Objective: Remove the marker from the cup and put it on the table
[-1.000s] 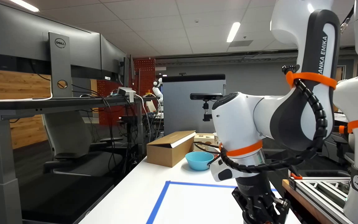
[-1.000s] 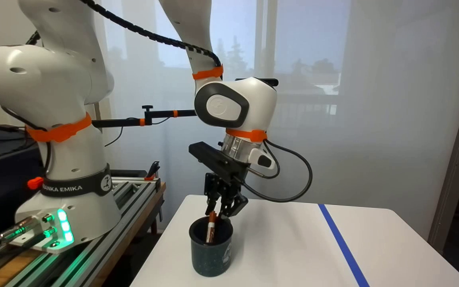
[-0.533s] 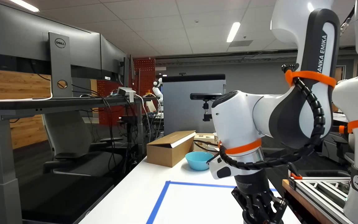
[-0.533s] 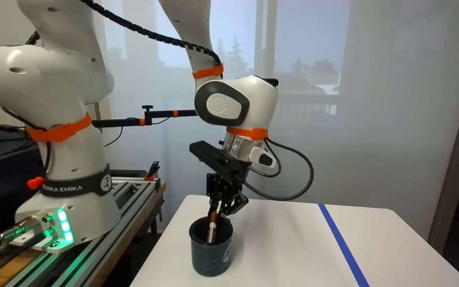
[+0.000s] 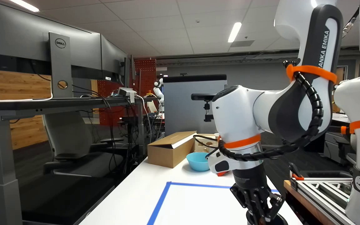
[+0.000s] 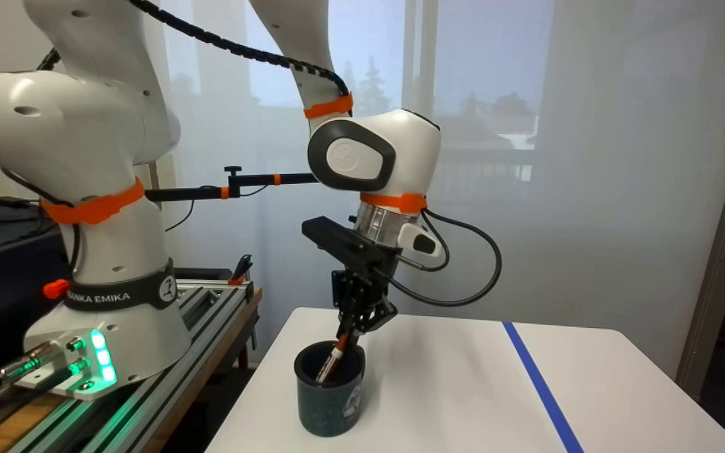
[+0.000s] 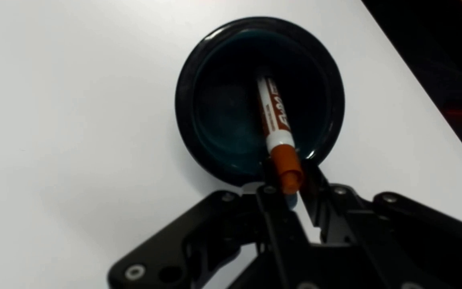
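The marker [image 6: 332, 365] is slim, with a brown and white barrel and an orange cap. It leans in the dark cup [image 6: 329, 409], its lower end inside and its cap above the rim. The wrist view shows the marker [image 7: 274, 108] and the cup's round rim [image 7: 185, 100] from above. My gripper [image 7: 289, 166] has its fingers on both sides of the orange cap, shut on it. In an exterior view the gripper [image 5: 262, 218] hides most of the cup [image 5: 282, 219]. The white table [image 6: 463, 377] carries the cup near one edge.
Blue tape [image 5: 159, 203] marks the table. A light blue bowl [image 5: 197, 161], a cardboard box [image 5: 171, 150] and a small red object [image 5: 222, 173] stand at the table's far end. The metal robot rail [image 6: 192, 327] runs beside the table. A cable loop [image 6: 494, 270] hangs at the wrist.
The gripper has moved up slightly and, in an exterior view, to the right. The marker's cap has moved with it, so the marker leans more. The cup has shifted slightly left there.
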`<state>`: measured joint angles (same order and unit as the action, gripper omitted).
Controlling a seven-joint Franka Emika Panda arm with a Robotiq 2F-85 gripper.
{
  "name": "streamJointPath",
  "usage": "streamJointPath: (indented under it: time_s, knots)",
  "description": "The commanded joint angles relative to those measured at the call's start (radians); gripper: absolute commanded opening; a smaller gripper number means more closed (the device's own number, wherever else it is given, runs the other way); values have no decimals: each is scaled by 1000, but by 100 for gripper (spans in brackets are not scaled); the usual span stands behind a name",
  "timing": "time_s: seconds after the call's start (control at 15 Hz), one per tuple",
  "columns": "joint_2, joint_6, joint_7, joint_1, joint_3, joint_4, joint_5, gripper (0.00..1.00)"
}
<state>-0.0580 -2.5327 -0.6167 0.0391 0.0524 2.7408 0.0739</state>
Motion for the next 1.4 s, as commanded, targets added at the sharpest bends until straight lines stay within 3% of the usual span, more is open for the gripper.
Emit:
streamJointPath:
  time_s: [0.0,0.4,0.87,1.13,1.33]
  knots:
    - [42,9,12,-8,-2,17,8,5]
    - [113,53,2,-2,2,17,-30,5]
    - [384,209,34,46,-2,30,-46,5]
    - [530,312,58,40,-7,22,71,5]
    - [493,307,27,26,-13,-54,202,5]
